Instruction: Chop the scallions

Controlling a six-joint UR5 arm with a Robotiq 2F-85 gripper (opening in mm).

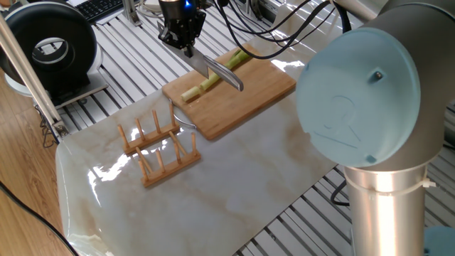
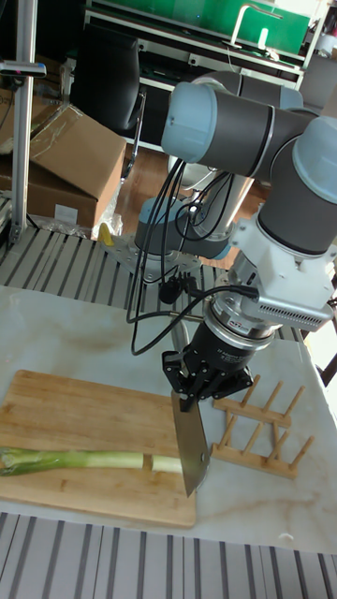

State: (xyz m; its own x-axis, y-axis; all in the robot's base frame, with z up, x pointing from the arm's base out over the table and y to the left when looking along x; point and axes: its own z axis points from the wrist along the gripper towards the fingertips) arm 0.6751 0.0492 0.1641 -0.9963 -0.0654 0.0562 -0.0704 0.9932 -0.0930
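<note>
The scallions lie lengthwise on a wooden cutting board, a pale-green stalk with a whitish end. In the tall fixed view a short piece sits split off at the whitish end beside the blade. My gripper is shut on the blade of a silver knife. The blade points down across the stalk near its whitish end, edge well above the board.
A wooden peg rack stands on the marble tabletop beside the board. A black round device sits at the far left corner. The arm's large grey base fills the right side. Cables hang behind the board.
</note>
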